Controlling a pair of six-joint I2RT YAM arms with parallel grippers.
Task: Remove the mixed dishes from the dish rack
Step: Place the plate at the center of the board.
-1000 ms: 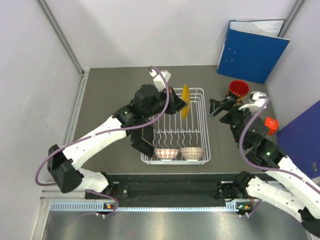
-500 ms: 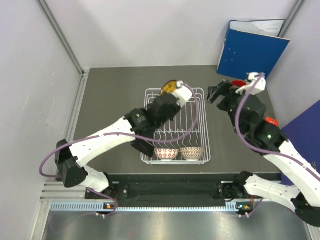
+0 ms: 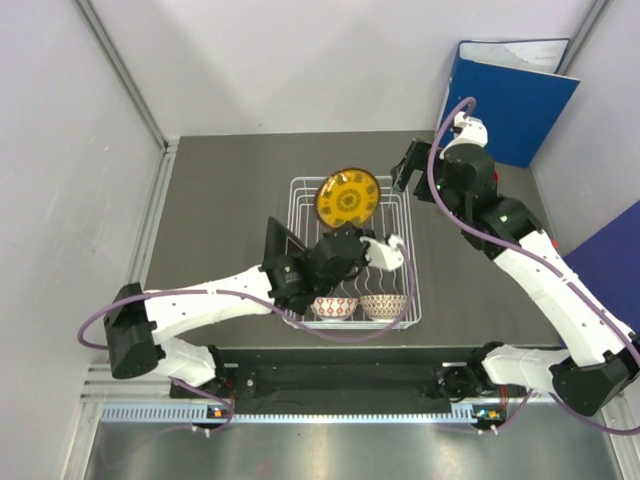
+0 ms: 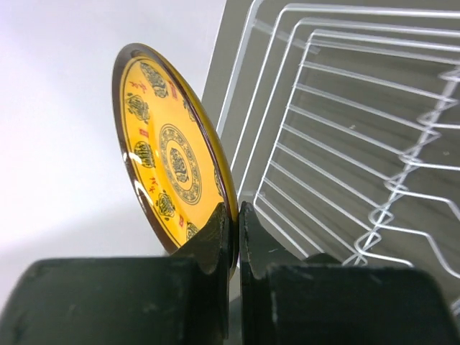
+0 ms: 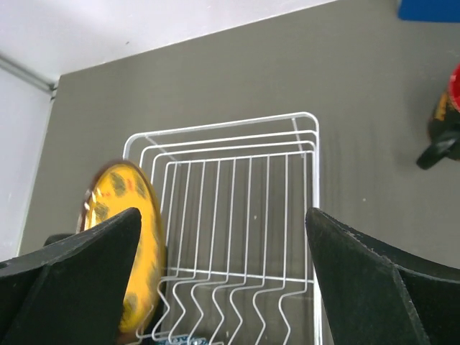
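Observation:
My left gripper (image 3: 345,228) is shut on the lower rim of the small round yellow plate (image 3: 347,198) and holds it upright above the far part of the white wire dish rack (image 3: 400,190). The left wrist view shows both fingers pinching the plate (image 4: 169,154) at my left gripper (image 4: 236,223). Two small patterned bowls (image 3: 333,307) (image 3: 383,306) sit in the rack's near end. My right gripper (image 3: 410,175) is open and empty above the rack's far right corner; in its view (image 5: 223,215) it looks down into the rack (image 5: 237,187). The red mug (image 5: 449,115) stands on the table right of the rack.
A blue binder (image 3: 505,95) leans at the back right corner. A dark flat shape (image 3: 278,240), perhaps the black square plate, stands by the rack's left side, half hidden by my left arm. Grey walls close in the left and back.
My left gripper has lowered the yellow plate over the rack and turned its face to the camera. My right arm has swung from by the mug to the rack's far right corner.

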